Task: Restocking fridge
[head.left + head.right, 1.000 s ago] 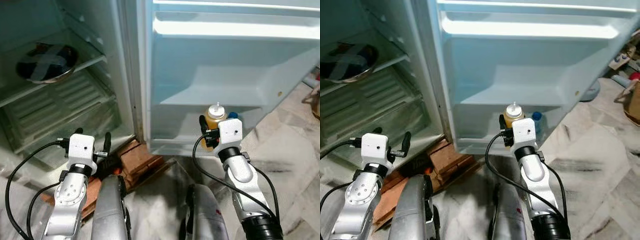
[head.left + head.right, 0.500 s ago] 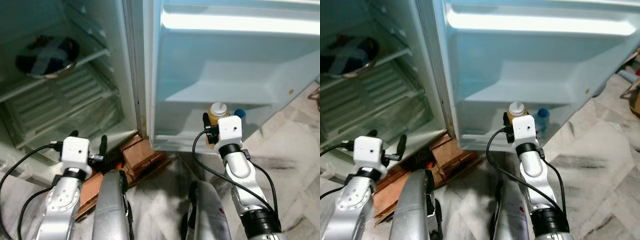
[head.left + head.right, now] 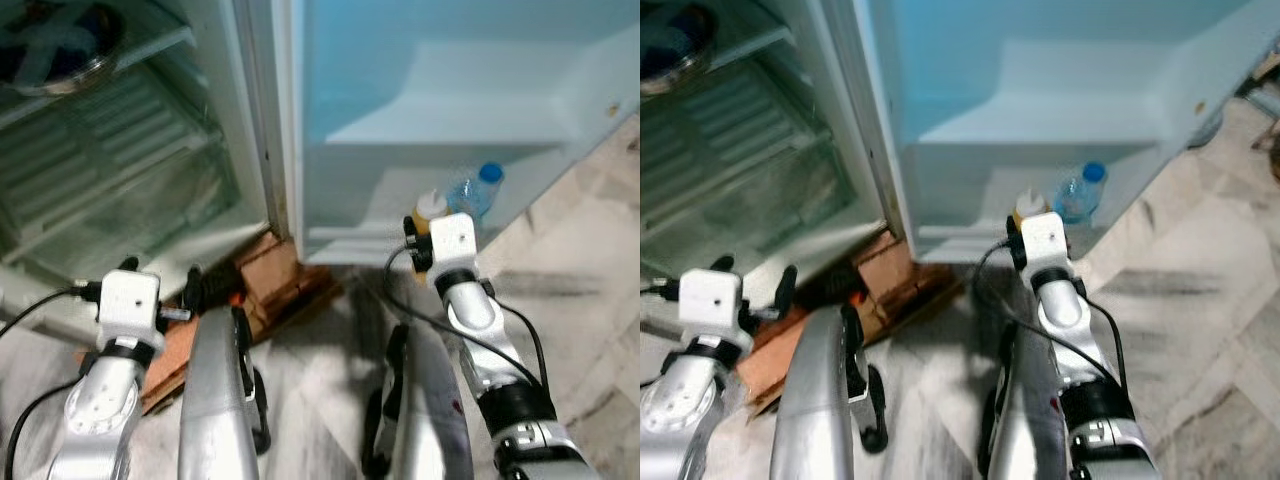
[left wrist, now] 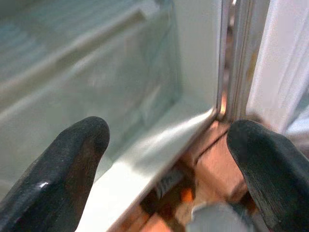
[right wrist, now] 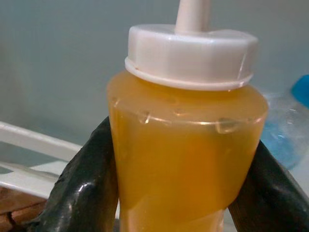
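Note:
My right gripper (image 3: 424, 222) is shut on a squeeze bottle (image 5: 186, 145) of amber liquid with a white nozzle cap (image 3: 431, 204), held upright at the low shelf of the open fridge door (image 3: 440, 100). A clear water bottle with a blue cap (image 3: 472, 192) stands in that door shelf just right of it. My left gripper (image 4: 169, 159) is open and holds nothing, low in front of the fridge's bottom sill (image 4: 145, 159). The fridge interior (image 3: 110, 140) has glass shelves, and a dark bowl (image 3: 60, 50) sits on the upper one.
Reddish bricks (image 3: 265, 280) lie under the fridge's front corner beside the door hinge. The floor (image 3: 590, 300) is pale marble to the right. The door's lower edge sits close above the floor.
The camera has tilted down, so the fridge has slid up in the picture. The right gripper has carried the amber bottle closer to the door shelf beside the water bottle. The left gripper stays open.

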Motion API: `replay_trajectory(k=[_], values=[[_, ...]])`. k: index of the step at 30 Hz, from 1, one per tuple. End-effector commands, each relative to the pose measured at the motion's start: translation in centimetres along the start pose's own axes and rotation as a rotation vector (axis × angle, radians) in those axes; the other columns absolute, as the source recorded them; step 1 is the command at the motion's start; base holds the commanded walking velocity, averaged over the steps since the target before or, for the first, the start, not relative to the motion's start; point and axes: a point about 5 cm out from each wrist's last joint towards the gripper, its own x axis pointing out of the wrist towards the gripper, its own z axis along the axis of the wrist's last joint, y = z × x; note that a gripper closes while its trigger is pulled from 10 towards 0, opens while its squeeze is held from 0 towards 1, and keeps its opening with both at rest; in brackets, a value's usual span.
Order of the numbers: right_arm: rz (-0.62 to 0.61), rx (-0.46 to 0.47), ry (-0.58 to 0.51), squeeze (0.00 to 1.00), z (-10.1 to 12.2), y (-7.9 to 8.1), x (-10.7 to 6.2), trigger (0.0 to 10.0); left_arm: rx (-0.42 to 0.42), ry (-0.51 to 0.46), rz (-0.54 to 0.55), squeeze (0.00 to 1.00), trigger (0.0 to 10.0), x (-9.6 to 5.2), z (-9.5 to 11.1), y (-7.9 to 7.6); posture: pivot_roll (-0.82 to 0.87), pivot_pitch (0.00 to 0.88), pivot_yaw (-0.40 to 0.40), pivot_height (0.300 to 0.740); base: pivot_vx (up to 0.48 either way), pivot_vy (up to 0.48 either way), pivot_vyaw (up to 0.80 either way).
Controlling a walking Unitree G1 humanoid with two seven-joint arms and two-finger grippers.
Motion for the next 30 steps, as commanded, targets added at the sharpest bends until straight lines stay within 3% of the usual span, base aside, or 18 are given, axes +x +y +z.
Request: replay_trajectory(k=[1, 8, 10, 13, 15, 16, 19, 23, 30], values=[[0.007, -0.021, -0.033, 0.00, 0.6, -0.2, 0.7, 10.0, 0.014, 0.008, -0.007, 0.00, 10.0, -0.6, 0.2, 0.3, 0.20, 0.358, -0.005, 0.523, 0.000, 0.000, 0.00], [0.005, -0.052, -0.178, 0.00, 4.8, -0.8, 3.8, 10.0, 0.033, 0.018, -0.011, 0.00, 10.0, -1.5, 1.0, 0.9, 0.25, 0.392, 0.013, 0.523, 0.000, 0.000, 0.00], [-0.020, -0.025, -0.247, 0.00, 7.0, -1.4, 4.8, 10.0, 0.034, 0.021, -0.012, 0.00, 10.0, -1.8, 1.2, 1.0, 0.26, 0.395, 0.017, 0.523, 0.000, 0.000, 0.00], [-0.032, -0.021, -0.289, 0.00, 8.0, -1.6, 5.0, 10.0, 0.034, 0.024, -0.016, 0.00, 10.0, -1.9, 1.3, 0.8, 0.26, 0.394, 0.018, 0.523, 0.000, 0.000, 0.00], [-0.043, -0.070, -0.318, 0.00, 8.4, -1.7, 5.0, 10.0, 0.034, 0.027, -0.018, 0.00, 10.0, -1.9, 1.3, 0.8, 0.26, 0.399, 0.022, 0.523, 0.000, 0.000, 0.00], [-0.045, -0.156, -0.349, 0.00, 8.6, -1.8, 4.9, 10.0, 0.033, 0.029, -0.017, 0.00, 10.0, -2.0, 1.4, 0.8, 0.26, 0.405, 0.026, 0.523, 0.000, 0.000, 0.00], [-0.061, -0.304, -0.376, 0.00, 8.2, -1.9, 4.5, 10.0, 0.032, 0.031, -0.019, 0.00, 10.0, -2.1, 1.4, 0.7, 0.26, 0.406, 0.026, 0.523, 0.000, 0.000, 0.00], [-0.043, -0.342, -0.379, 0.00, 7.8, -1.7, 4.5, 10.0, 0.033, 0.038, -0.023, 0.00, 10.0, -2.1, 1.5, 0.8, 0.26, 0.407, 0.028, 0.523, 0.000, 0.000, 0.00], [-0.037, -0.236, -0.111, 0.00, 3.0, -1.3, 4.2, 10.0, 0.032, 0.050, -0.027, 0.00, 10.0, -2.6, 1.5, 0.6, 0.28, 0.420, 0.031, 0.523, 0.000, 0.000, 0.00]])
